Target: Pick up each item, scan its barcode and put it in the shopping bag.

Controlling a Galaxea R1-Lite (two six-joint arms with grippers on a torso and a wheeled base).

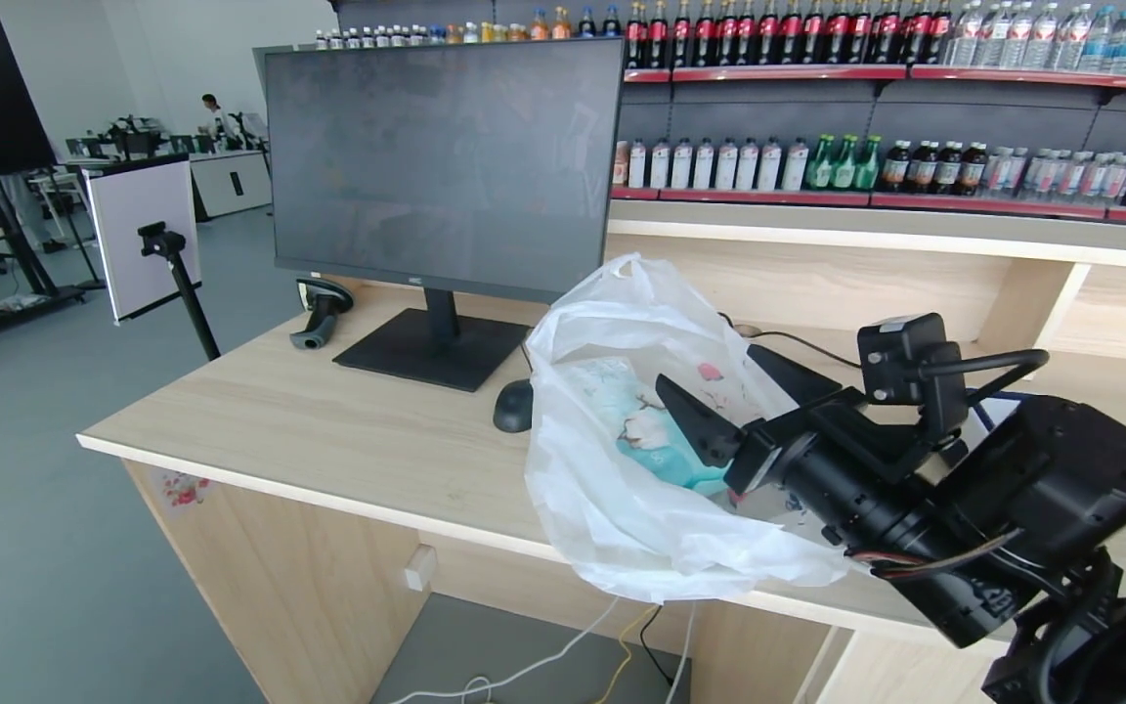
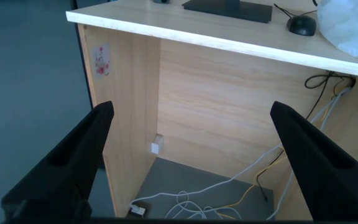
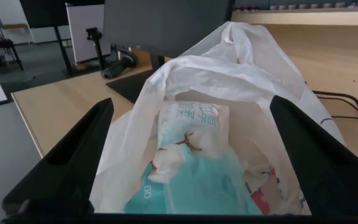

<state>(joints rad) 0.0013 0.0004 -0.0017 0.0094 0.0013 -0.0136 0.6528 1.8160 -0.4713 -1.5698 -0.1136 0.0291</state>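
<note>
A white plastic shopping bag [image 1: 622, 489] lies open on the wooden counter [image 1: 328, 430], hanging partly over its front edge. Inside lies a teal and white packet [image 3: 191, 162], also seen in the head view as the packet [image 1: 636, 416], with coloured print on the bag beside it. My right gripper [image 1: 734, 396] hovers at the bag's mouth, open, with nothing between its fingers. My left gripper [image 2: 191, 162] is open and hangs low in front of the counter, facing the space under it. A handheld barcode scanner [image 1: 321, 313] rests at the counter's back left.
A large dark monitor [image 1: 441, 166] stands on the counter behind the bag, with a black mouse [image 1: 514, 406] beside its base. Cables [image 2: 241, 186] trail under the counter. Shelves of bottles [image 1: 866, 161] line the back wall. A stand [image 1: 177, 284] rises left of the counter.
</note>
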